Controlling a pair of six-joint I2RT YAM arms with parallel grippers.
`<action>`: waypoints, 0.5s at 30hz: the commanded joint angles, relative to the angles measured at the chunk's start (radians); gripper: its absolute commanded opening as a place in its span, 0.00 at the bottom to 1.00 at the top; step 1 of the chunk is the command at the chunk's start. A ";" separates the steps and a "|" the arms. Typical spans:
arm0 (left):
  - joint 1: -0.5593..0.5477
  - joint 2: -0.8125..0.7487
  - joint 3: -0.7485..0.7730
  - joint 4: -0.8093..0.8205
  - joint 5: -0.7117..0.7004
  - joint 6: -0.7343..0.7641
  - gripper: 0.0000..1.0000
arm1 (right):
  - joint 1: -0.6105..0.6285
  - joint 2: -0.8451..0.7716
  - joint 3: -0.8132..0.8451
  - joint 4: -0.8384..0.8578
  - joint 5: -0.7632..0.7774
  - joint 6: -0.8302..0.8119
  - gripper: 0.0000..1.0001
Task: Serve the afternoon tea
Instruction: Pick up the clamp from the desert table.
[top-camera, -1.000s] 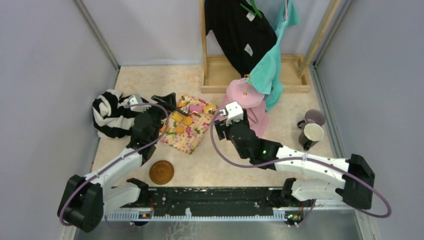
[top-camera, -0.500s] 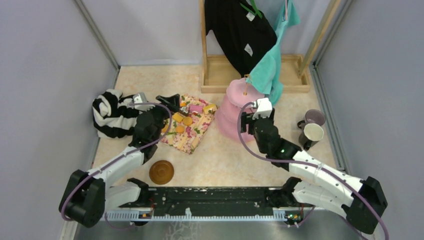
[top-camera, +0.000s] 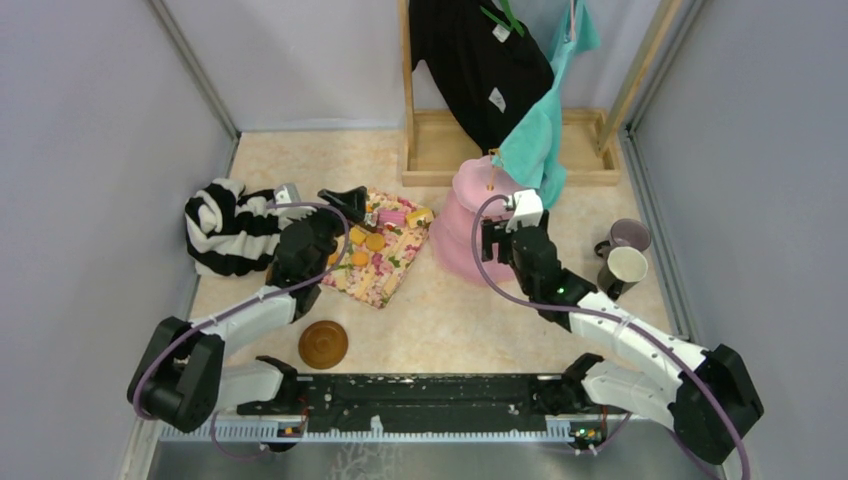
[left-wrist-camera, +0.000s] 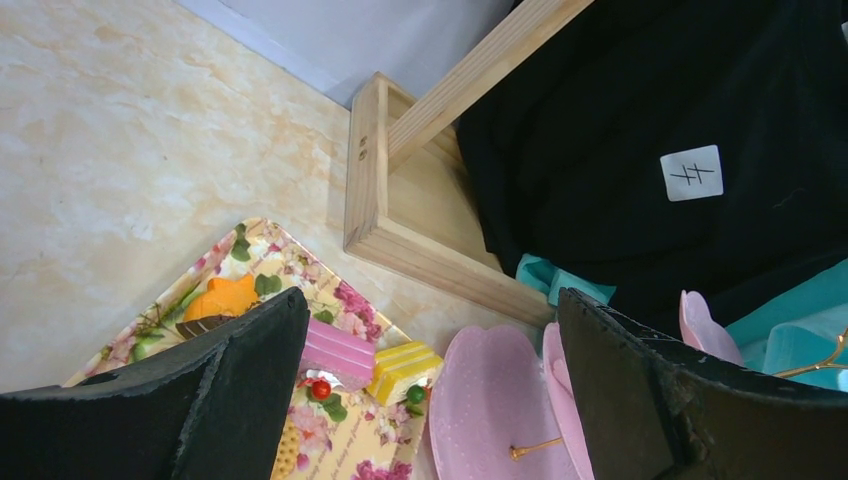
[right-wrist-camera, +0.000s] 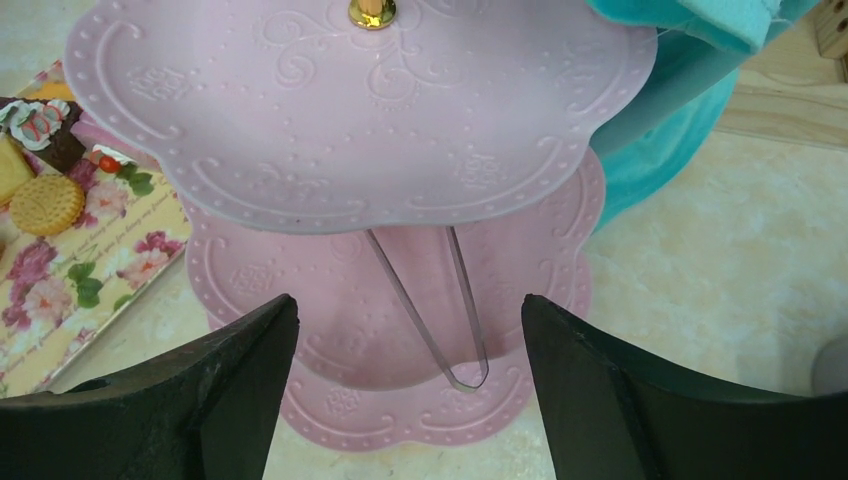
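The left fingers (top-camera: 341, 197) are spread fully apart and hold nothing, positioned above the floral-print cloth (top-camera: 385, 275) that carries the small orange, yellow and brown toy pastries (top-camera: 365, 240). The right fingers (top-camera: 487, 240) are wide apart and empty, facing the pink three-tier cake stand (right-wrist-camera: 400, 130), which stands on the desk (top-camera: 450, 320) beside the cloth.

pink cake stand (right-wrist-camera: 380, 130) ahead | jaws wide apart | floral cloth (right-wrist-camera: 70, 260) left

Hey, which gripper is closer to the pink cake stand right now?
Right. The right gripper sits open beside the pink three-tier cake stand, facing its tiers. The left gripper hovers by the floral cloth, further off to the stand's left.
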 joint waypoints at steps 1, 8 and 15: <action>-0.008 0.022 0.038 0.083 0.018 -0.011 0.99 | -0.048 0.014 0.002 0.101 -0.096 -0.022 0.82; -0.008 0.041 0.033 0.110 0.021 -0.019 0.99 | -0.074 0.062 -0.010 0.145 -0.152 -0.034 0.82; -0.008 0.042 0.029 0.121 0.024 -0.024 0.99 | -0.098 0.070 -0.022 0.160 -0.191 -0.035 0.82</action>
